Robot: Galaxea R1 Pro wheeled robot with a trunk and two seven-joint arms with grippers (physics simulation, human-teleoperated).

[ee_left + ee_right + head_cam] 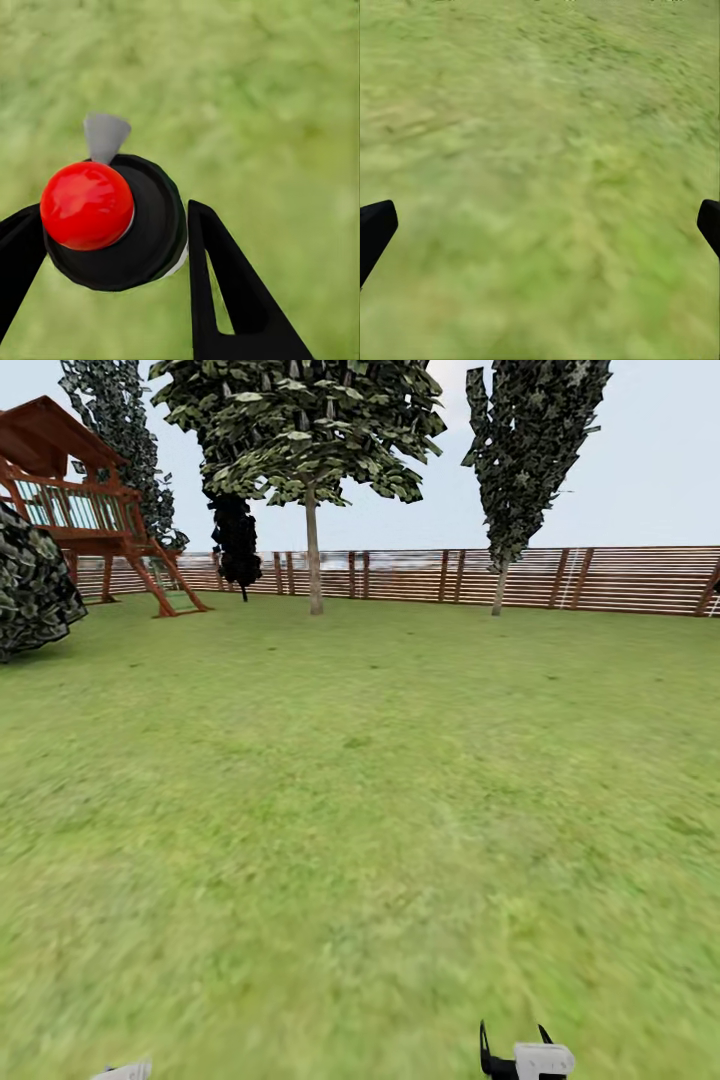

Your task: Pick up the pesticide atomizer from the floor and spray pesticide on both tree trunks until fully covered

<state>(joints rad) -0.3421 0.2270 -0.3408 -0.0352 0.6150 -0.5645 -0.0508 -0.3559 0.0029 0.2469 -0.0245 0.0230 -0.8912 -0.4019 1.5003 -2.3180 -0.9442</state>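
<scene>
Your left gripper point(112, 247) is clamped around the pesticide atomizer point(120, 225): a black round body with a glossy red ball cap and a grey cone nozzle, held above the lawn point(262, 90). Your right gripper point(540, 225) hangs spread wide over grass, holding nothing. From the head, one broad-crowned tree point(312, 550) stands at eleven o'clock by the slat fence point(620, 578), well away, a second tree point(500, 585) at one.

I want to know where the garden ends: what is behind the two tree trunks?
A slatted wooden fence runs behind both trunks, with pale sky above. Each trunk covers a narrow strip of it; what lies beyond the fence cannot be seen.
</scene>
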